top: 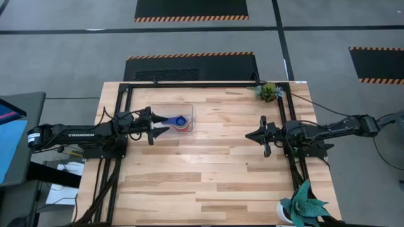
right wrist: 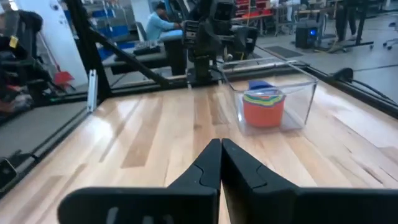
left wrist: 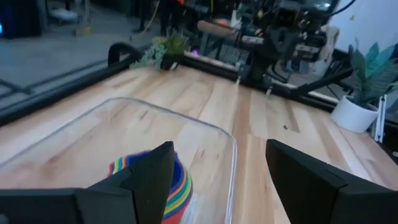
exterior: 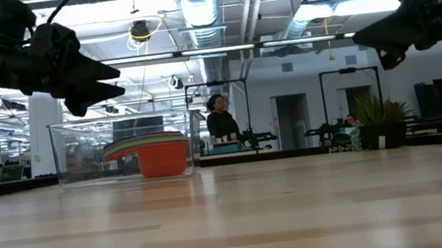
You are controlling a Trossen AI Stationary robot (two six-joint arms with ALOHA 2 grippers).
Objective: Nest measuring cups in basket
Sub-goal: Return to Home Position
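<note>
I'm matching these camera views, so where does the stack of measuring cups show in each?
High view: nested cups, left of centre, inside the clear basket.
Low view: cups left of centre.
Left wrist view: cups close up, in the basket.
Right wrist view: cups farther off, in the basket.
Shared landmark: the basket.

Overhead camera looks straight down; low one sits level with the table (exterior: 234, 225); wrist cameras face inward, sharing the basket (right wrist: 300, 93)

Clear glossy plastic basket (exterior: 79, 151), smooth bright plastic measuring cups (right wrist: 263, 109) — pale wood-plank table (top: 214, 170), smooth with a soft sheen
</note>
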